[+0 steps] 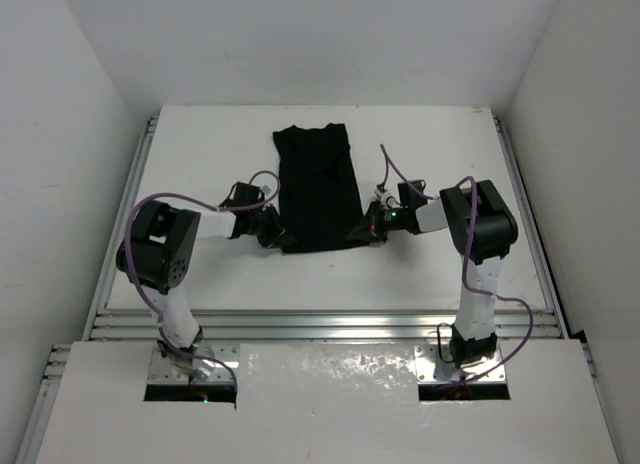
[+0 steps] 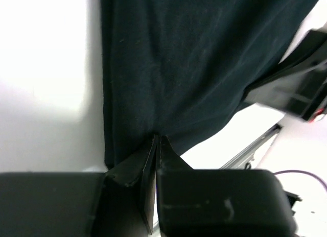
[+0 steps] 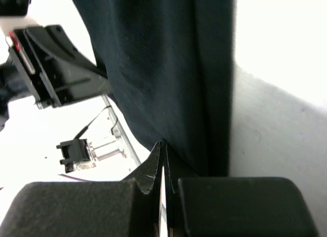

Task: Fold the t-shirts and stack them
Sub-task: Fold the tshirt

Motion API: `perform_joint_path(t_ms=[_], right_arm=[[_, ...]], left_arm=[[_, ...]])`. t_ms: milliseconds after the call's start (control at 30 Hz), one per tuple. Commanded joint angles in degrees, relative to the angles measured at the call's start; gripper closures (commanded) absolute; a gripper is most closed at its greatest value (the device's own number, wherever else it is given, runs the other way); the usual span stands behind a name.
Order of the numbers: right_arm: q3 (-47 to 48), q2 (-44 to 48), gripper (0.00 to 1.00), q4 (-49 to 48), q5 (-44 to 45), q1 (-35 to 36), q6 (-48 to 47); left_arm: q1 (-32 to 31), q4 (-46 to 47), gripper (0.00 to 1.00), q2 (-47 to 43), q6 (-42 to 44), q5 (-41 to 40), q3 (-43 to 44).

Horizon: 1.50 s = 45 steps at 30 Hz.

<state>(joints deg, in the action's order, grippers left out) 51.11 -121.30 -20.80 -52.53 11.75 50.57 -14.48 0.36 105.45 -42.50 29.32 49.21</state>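
Top view. Shows one black t-shirt spread on the white table, roughly mid-surface, with its long axis running away from the arm bases. Looks narrowed to a tall strip with fairly straight side edges. Shows no print.

Finds the left pincer at the near left corner of the hem and the right pincer at the near right corner. Shows both reaching in low from the sides and pointing towards each other, with the garment's near edge between them. Also shows purple cables looping along both arms.

Left wrist view. Finds the left pincer squeezed tight, no gap between the fingers, tips meeting right at the hem of the t-shirt with cloth pinched there. Shows dark fabric filling the upper frame, bare table at left, and the right pincer at the hem's other corner, frame right.

Right wrist view. Finds the right pincer likewise pressed together, nipping the hem of the t-shirt at the fingertips. Shows the left pincer across the hem at upper left. Shows a darker lengthwise band along the cloth's right edge; cannot tell whether it is a doubled layer.
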Motion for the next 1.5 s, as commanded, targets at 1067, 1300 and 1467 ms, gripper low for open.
perform_joint_path(t_ms=[1067,1300,1467], right_arm=[[-5.06,15.22,0.31,22.40,12.28,-2.26,-18.14],[-2.86,10.03,0.30,21.23,12.54,-1.82,-16.73],[-1.90,9.15,0.29,22.38,12.90,-1.73,-16.99]], left_arm=[[0.77,-8.28,0.48,-15.45,2.51,-11.56,-12.65],[0.86,-5.03,0.46,-11.06,2.07,-13.94,-10.19],[0.77,-5.28,0.66,-8.33,0.76,-13.32,-9.48]])
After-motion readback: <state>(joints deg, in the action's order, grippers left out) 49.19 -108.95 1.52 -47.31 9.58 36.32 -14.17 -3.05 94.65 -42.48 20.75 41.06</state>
